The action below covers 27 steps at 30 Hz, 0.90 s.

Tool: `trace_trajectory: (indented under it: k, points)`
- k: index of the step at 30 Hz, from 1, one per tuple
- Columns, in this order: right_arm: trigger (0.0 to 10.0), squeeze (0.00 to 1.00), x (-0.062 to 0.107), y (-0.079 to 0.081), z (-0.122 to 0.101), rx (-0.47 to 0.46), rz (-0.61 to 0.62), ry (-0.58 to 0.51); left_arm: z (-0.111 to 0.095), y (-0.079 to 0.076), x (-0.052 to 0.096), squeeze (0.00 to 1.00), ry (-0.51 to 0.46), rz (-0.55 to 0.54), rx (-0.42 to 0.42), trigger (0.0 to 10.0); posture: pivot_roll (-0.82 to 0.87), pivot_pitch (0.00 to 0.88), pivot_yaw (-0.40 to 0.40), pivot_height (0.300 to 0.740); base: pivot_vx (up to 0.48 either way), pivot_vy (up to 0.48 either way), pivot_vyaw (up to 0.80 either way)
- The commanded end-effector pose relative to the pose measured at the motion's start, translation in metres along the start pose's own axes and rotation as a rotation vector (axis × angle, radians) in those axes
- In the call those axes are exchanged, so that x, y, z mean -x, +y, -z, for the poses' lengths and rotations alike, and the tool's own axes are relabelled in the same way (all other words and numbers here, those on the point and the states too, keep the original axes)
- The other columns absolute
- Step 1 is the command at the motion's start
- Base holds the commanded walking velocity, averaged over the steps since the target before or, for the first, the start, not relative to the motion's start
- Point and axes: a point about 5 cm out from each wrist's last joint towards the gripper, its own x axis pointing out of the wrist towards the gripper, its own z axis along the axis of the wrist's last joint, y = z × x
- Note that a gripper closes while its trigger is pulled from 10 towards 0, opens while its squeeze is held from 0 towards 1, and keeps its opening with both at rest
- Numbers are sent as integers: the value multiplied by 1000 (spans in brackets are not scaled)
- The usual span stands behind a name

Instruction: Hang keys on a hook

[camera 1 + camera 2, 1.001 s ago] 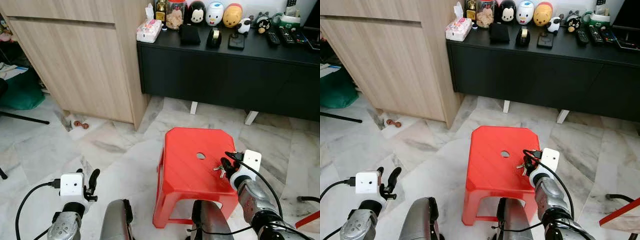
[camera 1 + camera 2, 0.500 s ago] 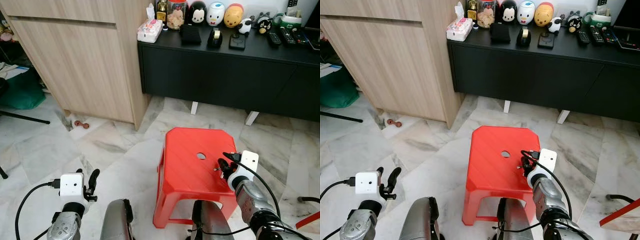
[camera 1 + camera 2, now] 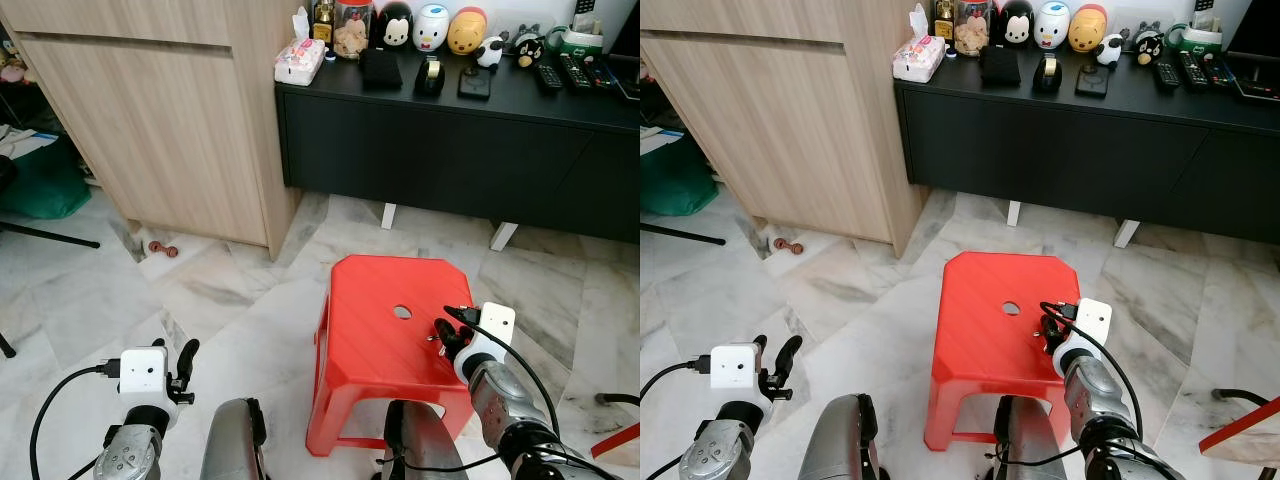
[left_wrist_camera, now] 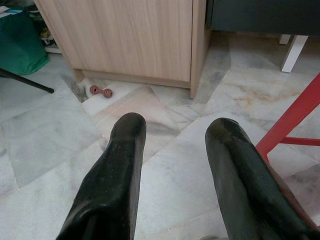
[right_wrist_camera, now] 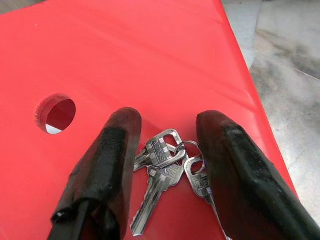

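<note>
My right gripper (image 5: 165,150) is down over the red stool (image 3: 370,330), on the side of the seat to my right. Its two fingers (image 5: 112,160) are spread apart with the keys (image 5: 170,167) lying flat on the seat between them, not yet pinched. The keys are a small silver bunch on a ring, near the round hole (image 5: 56,112) in the seat and close to the stool's edge. From my head, they peek out just beside the fingertips (image 3: 445,328). My left gripper (image 4: 172,165) hangs idle low on my left, its fingers apart over the marble floor (image 4: 45,140). A black cabinet (image 3: 450,150) stands beyond the stool, beside a wooden cupboard (image 3: 160,120).
</note>
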Motion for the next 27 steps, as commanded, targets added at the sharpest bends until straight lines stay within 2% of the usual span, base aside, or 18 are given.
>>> trace_trajectory:
  k: [1,13,26,27]
  points:
    - [10000,0,2,-2,6,-15,9,13,4,0,2,0,19,7,-11,10000,102,102,-15,560,0,0,0]
    - [10000,0,3,-8,0,-65,22,-51,5,0,3,0,22,9,-9,10000,100,106,-15,560,0,0,0]
    - [10000,0,5,-4,12,-46,13,0,5,0,3,0,25,9,-10,10000,103,106,-13,560,0,0,0]
    - [7373,0,4,-3,11,-48,10,-4,5,0,3,0,25,9,-11,10000,103,105,-13,560,0,0,0]
